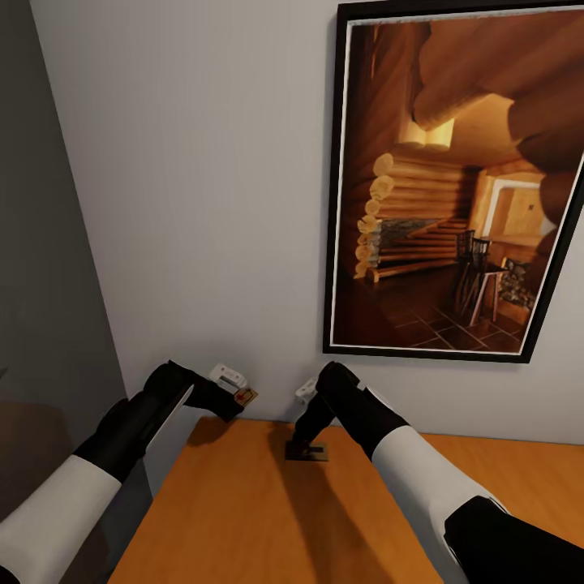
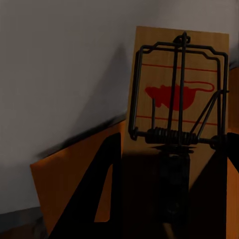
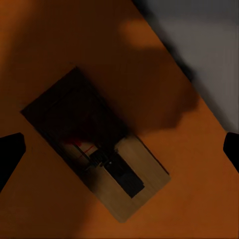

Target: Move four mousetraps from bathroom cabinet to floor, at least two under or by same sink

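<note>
My left gripper [image 1: 235,399] is shut on a mousetrap [image 1: 246,397] and holds it in the air over the back left corner of the orange-brown cabinet [image 1: 243,519]. In the left wrist view this mousetrap [image 2: 174,94] is a pale brown board with a black wire frame and a red mouse mark. A second mousetrap [image 1: 307,452] lies flat on the cabinet top near the wall. My right gripper [image 1: 302,442] hangs open just above it. In the right wrist view the second mousetrap [image 3: 99,149] lies in shadow between the spread fingertips [image 3: 10,154].
A large framed picture [image 1: 454,186] of a log interior hangs on the pale wall behind the cabinet. A dark grey wall face [image 1: 40,284] stands at the left, past the cabinet's left edge. The cabinet top stretches toward me and to the right.
</note>
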Tool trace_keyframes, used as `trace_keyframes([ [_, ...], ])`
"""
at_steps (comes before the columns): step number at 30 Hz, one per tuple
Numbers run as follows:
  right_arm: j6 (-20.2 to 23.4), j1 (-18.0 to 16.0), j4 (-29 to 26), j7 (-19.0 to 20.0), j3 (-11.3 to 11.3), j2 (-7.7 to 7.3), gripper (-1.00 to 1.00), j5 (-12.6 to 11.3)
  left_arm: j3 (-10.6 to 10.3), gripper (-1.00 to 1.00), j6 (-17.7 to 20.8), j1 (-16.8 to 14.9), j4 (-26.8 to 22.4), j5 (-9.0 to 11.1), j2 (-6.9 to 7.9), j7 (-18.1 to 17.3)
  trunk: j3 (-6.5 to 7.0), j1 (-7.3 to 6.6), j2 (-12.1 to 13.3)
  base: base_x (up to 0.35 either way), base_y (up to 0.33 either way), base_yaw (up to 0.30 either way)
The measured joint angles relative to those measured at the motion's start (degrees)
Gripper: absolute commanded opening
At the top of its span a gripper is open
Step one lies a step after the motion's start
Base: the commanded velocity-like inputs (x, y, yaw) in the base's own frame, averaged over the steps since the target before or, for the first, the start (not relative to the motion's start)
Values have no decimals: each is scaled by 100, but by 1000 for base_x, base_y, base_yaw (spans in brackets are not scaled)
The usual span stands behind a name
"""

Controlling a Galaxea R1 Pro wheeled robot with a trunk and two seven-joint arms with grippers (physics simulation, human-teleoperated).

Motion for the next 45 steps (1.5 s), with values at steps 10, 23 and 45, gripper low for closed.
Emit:
trace_keyframes([
  [10,-99,0,1,39,5,0,100,2,0,-100,-2,1,4,0,0,-7,0,0,0,0,0,0],
  [23,-122,0,73,42,1,0,100,-5,0,-100,-5,2,5,1,5,-8,0,0,0,0,0,0],
  [45,-603,0,640,17,-39,0,100,-7,0,-100,-7,2,10,3,5,-8,0,0,0,0,0,0],
])
